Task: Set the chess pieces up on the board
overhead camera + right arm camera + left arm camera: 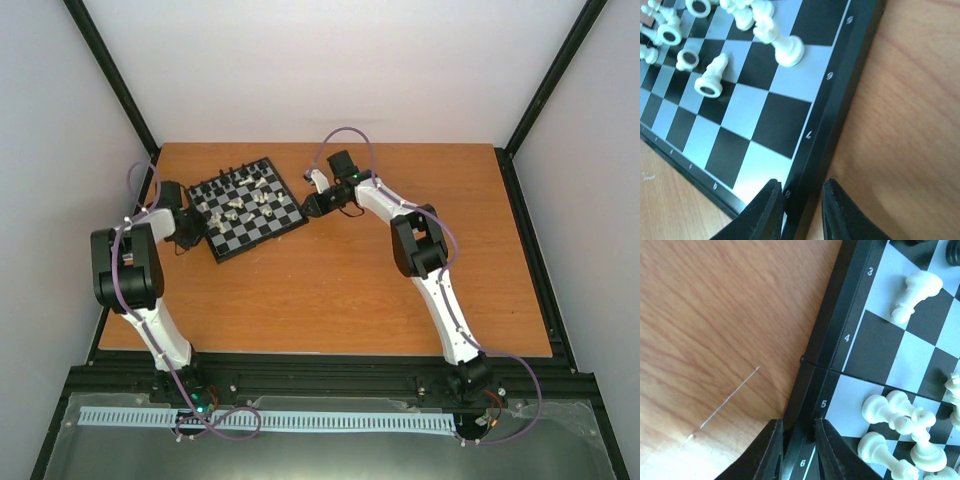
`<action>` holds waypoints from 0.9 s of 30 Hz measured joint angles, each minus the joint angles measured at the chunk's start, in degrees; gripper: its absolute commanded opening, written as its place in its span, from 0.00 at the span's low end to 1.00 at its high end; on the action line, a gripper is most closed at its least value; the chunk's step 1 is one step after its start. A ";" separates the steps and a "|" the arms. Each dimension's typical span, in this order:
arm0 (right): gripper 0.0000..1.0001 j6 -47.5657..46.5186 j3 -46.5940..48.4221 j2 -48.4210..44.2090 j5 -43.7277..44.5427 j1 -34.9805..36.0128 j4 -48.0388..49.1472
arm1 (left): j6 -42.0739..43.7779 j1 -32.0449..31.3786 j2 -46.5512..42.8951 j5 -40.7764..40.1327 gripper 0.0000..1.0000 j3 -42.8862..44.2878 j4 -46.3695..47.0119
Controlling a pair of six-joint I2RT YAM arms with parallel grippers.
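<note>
The board (pixel 247 236) lies turned at an angle on the table's back left. Cream-white chess pieces (pixel 240 205) lie toppled in a heap at its middle, and black chess pieces (pixel 245 172) stand along its far edge. My left gripper (pixel 197 232) (pixel 799 422) is closed over the board's black rim (pixel 812 390) by the numbers 5 and 6, one finger on either side. My right gripper (pixel 305 207) (pixel 802 182) straddles the rim (pixel 825 125) at the opposite side near a corner, its fingers against it. Fallen white pieces (pixel 900 425) (pixel 782 45) lie close by.
The wooden table (pixel 380 290) stretches right and in front of the board. A thin pale scratch (pixel 730 397) marks the wood left of the board. Black frame posts and grey walls close in the sides and back.
</note>
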 measured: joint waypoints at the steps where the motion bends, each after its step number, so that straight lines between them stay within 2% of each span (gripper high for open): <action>1: 0.21 -0.61 -0.87 -0.57 0.04 0.04 -0.13 | 0.00 -0.15 -0.35 -0.22 0.20 -0.50 0.33; 12: 0.18 -5.22 -16.63 -10.32 1.03 0.52 -0.22 | -0.02 -3.37 -6.21 -2.78 0.15 -8.59 4.63; 27: 0.17 -9.99 -39.50 -25.99 4.79 0.24 -1.68 | -0.04 -13.44 -13.40 -9.01 0.15 -16.46 5.86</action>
